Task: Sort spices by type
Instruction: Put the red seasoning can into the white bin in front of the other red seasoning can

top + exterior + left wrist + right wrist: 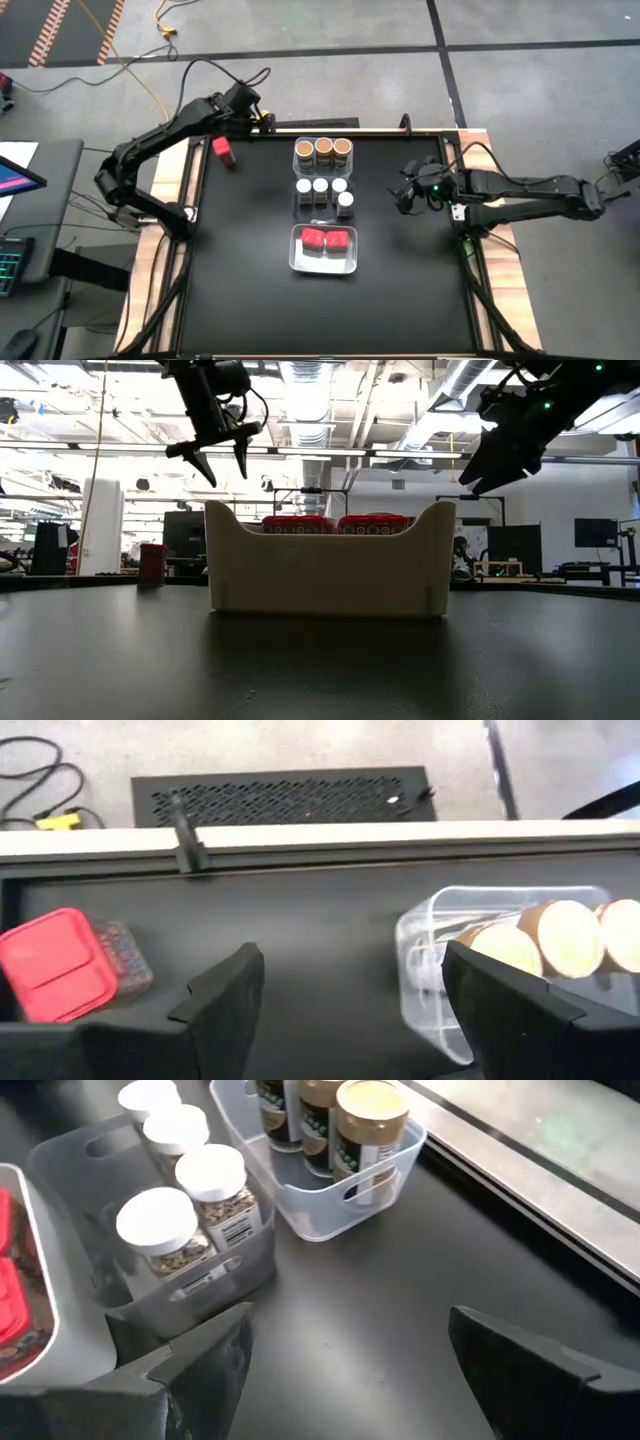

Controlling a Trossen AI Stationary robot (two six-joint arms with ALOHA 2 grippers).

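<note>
Overhead camera looks straight down; low camera faces level across the table (250, 250); wrist cameras look close, sharing the tan-topped jars' bin (330, 1210).

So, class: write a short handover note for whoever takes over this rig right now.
Left gripper: open, empty, raised near the table's far left corner.
Right gripper: open, empty, waiting right of the bins.
Done: three tan-top jars in the far bin, four white-top jars in the middle bin, two red-top jars in the near bin.
Left: one red-top jar stands loose by the left gripper; it belongs in the near bin.
</note>
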